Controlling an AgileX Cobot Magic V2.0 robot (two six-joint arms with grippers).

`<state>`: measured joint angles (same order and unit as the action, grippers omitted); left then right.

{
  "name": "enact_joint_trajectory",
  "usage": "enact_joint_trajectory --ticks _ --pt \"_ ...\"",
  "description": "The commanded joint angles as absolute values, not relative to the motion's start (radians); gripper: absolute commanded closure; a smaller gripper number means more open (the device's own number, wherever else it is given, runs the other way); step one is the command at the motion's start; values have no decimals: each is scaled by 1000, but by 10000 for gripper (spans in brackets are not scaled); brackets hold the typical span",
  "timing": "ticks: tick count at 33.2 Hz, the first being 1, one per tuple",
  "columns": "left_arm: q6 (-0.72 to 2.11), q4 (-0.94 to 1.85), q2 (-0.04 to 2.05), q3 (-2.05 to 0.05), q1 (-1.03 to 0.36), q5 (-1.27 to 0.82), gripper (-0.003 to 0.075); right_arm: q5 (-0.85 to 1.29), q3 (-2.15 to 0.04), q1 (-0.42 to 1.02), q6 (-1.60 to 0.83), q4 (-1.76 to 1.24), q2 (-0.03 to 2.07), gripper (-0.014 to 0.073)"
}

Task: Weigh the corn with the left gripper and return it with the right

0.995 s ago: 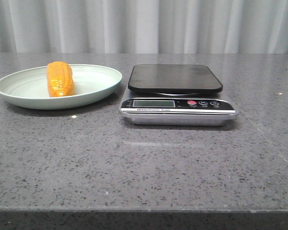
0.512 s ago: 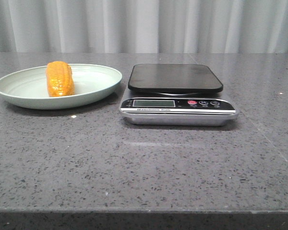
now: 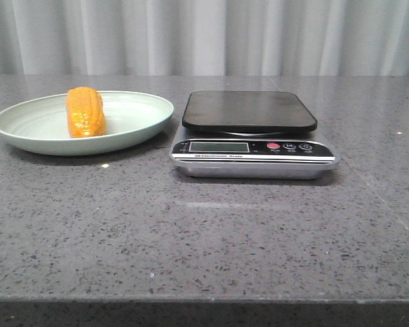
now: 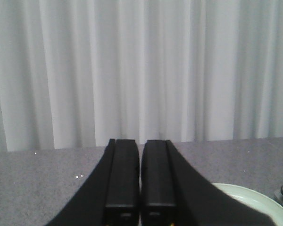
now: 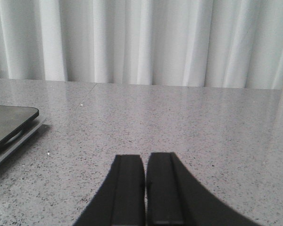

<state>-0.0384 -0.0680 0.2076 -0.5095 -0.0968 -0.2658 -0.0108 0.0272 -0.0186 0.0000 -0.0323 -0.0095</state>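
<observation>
Front view: we see the corn [image 3: 85, 112], a plump orange-yellow cob with ribbed kernel rows and a plastic sheen, lying in a shallow, pale green plate [image 3: 140, 122] on the left of a speckled grey stone-look table [image 3: 204, 231]. Just beside the plate, apart from it, sits a digital kitchen scale [image 3: 252, 153] with a matte black rounded-rectangle platform, a silver body, a blank display and a red button. Pleated white curtains [image 3: 204, 34] hang behind. Neither arm shows here.

Only the wrist cameras give us the claws. From the left wrist, the left gripper [image 4: 140, 205] has its two flat black fingers pressed almost together, a hairline gap between them, nothing held; an arc of the plate's rim shows past them. From the right wrist, the right gripper [image 5: 145, 212] is likewise closed and empty above bare table, with the scale's dark platform at the frame edge.
</observation>
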Motion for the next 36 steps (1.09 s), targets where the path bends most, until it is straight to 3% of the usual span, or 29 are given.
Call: enact_joint_trajectory --ticks 1,7,16,29,36 --pt "-49 -29 247 -529 -100 -221 594 -100 21 -23 -11 -30 -27 403" --pt "-49 6 310 -559 -119 -287 558 -100 21 -23 -11 -30 -27 403" --pt "-49 11 527 -697 -204 -487 281 -100 21 -23 -11 -30 -27 403" --pt "-49 14 963 -901 -221 -511 246 -100 21 -23 -11 -30 -28 403" --pt "-51 60 1197 -1040 -221 -583 93 -100 21 -21 -11 -30 -28 403"
